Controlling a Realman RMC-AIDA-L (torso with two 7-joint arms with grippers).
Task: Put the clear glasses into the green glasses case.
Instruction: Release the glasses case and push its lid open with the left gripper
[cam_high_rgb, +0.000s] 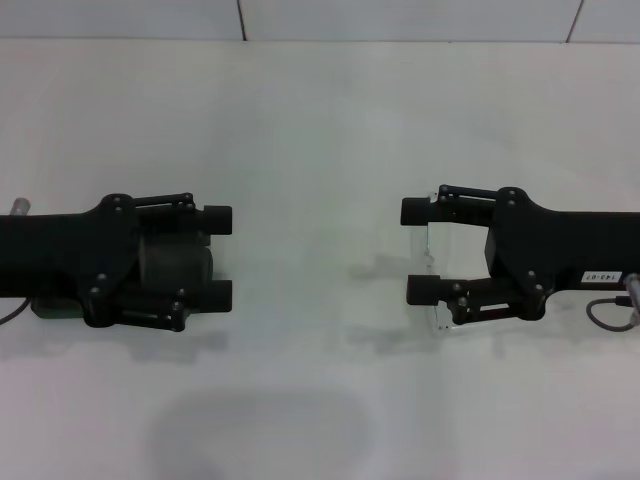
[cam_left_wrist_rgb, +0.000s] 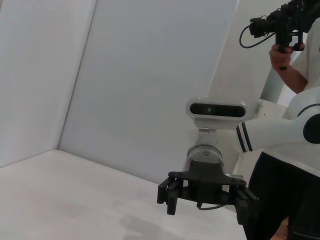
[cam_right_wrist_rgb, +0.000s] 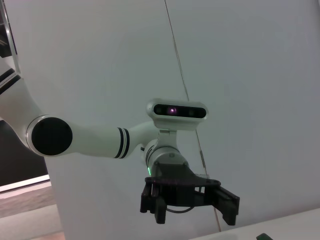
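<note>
White table (cam_high_rgb: 320, 110) lies under both your arms. Your left gripper (cam_high_rgb: 218, 255) hovers with its fingers spread wide, and the green glasses case (cam_high_rgb: 60, 306) sits tucked under it. Your right gripper (cam_high_rgb: 418, 250) is spread wide too, right over the clear glasses (cam_high_rgb: 438, 318).

The black two-fingered left gripper (cam_high_rgb: 220, 255) reaches in level from the left, fingers spread apart. Directly facing it across a wide gap, the black two-fingered right gripper (cam_high_rgb: 418, 250) mirrors that pose, fingers likewise parted (both arms horizontal, fingertips pointing toward each other).
</note>
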